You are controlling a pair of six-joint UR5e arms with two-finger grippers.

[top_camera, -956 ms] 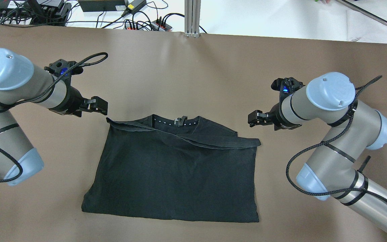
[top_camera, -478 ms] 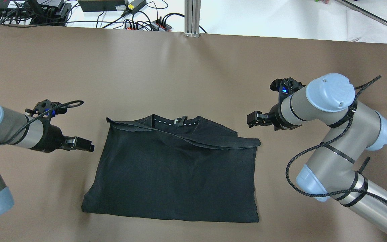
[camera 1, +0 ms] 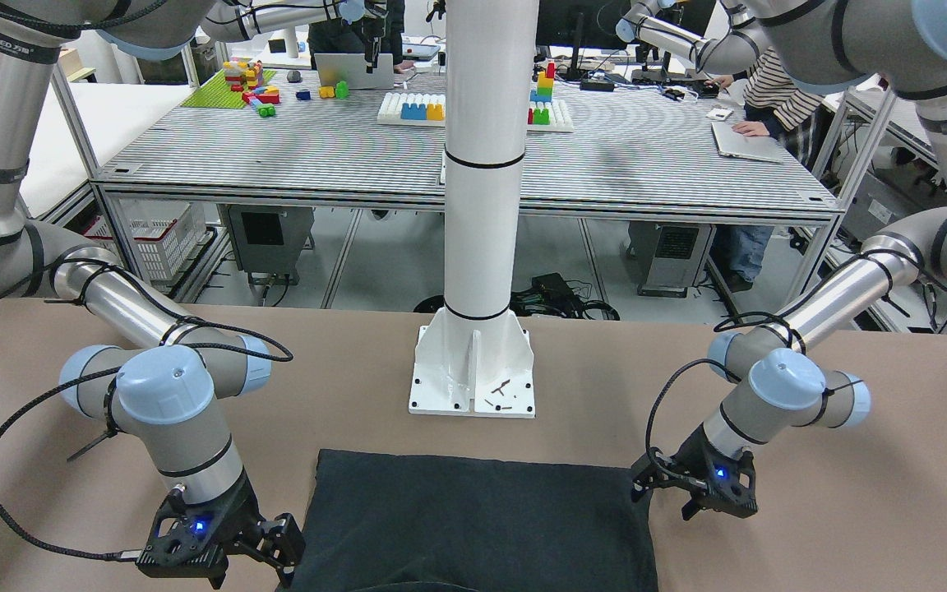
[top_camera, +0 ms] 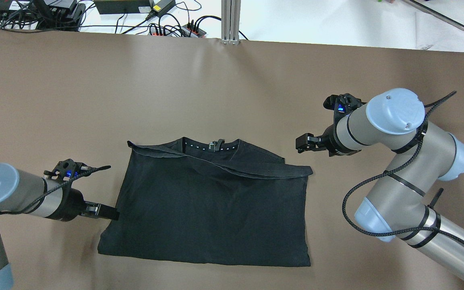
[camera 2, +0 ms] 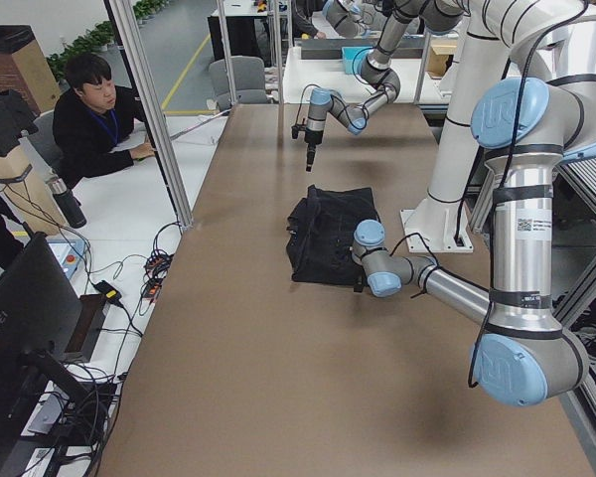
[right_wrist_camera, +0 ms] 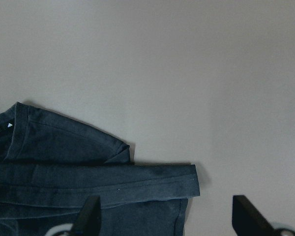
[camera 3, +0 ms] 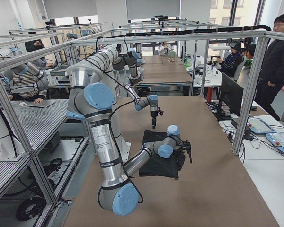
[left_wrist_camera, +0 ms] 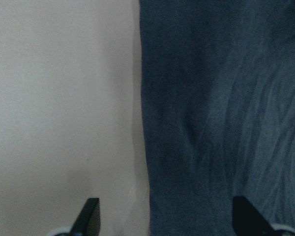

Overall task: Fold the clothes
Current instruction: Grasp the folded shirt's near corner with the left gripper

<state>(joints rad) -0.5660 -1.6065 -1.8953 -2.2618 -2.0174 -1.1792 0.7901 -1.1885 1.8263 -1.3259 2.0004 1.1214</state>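
Observation:
The black garment [top_camera: 212, 209] lies flat on the brown table, its collar with small white marks [top_camera: 212, 146] at the far edge and a folded band across the top. It also shows in the front view [camera 1: 473, 518]. My left gripper [top_camera: 110, 214] is open and low at the garment's left edge. In the left wrist view its fingers [left_wrist_camera: 91, 216] straddle that edge of the garment [left_wrist_camera: 221, 123], one over table, one over cloth. My right gripper [top_camera: 301, 143] is open and empty, hovering beyond the garment's far right corner [right_wrist_camera: 187, 179].
The robot's white base column [camera 1: 473, 362] stands behind the garment. Cables and power strips [top_camera: 155, 16] and an aluminium post [top_camera: 230, 20] lie beyond the table's far edge. Operators sit and stand beside the table [camera 2: 94, 119].
My left arm has swung from the garment's far left corner back toward the robot, down to the middle of its left edge. The right arm has barely moved. The garment is unchanged.

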